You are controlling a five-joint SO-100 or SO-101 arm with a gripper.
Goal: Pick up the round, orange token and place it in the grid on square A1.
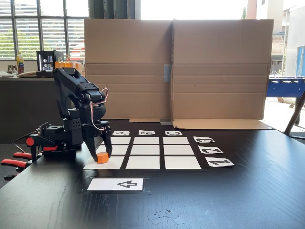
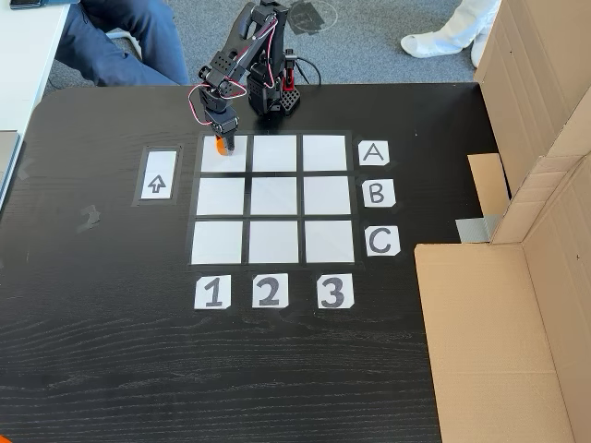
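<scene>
The orange token [image 1: 102, 158] stands on square A1 [image 1: 91, 165], the near-left corner cell of the grid [image 1: 146, 150] in a fixed view. My black gripper [image 1: 102, 155] reaches down over it, one finger against each side of the token, and appears shut on it. In the other fixed view, from above, the token [image 2: 220, 146] shows as an orange spot under the gripper [image 2: 222, 140], near the top-left of square A1 [image 2: 231, 160], the grid's [image 2: 274, 196] corner cell in row A, column 1.
A white arrow card [image 1: 116, 184] [image 2: 157, 183] lies beside the grid. A tall cardboard wall [image 1: 176, 67] [image 2: 517, 305] borders the table. Red clamp handles [image 1: 14, 162] hold the arm's base. A person's legs [image 2: 120, 37] are behind the table.
</scene>
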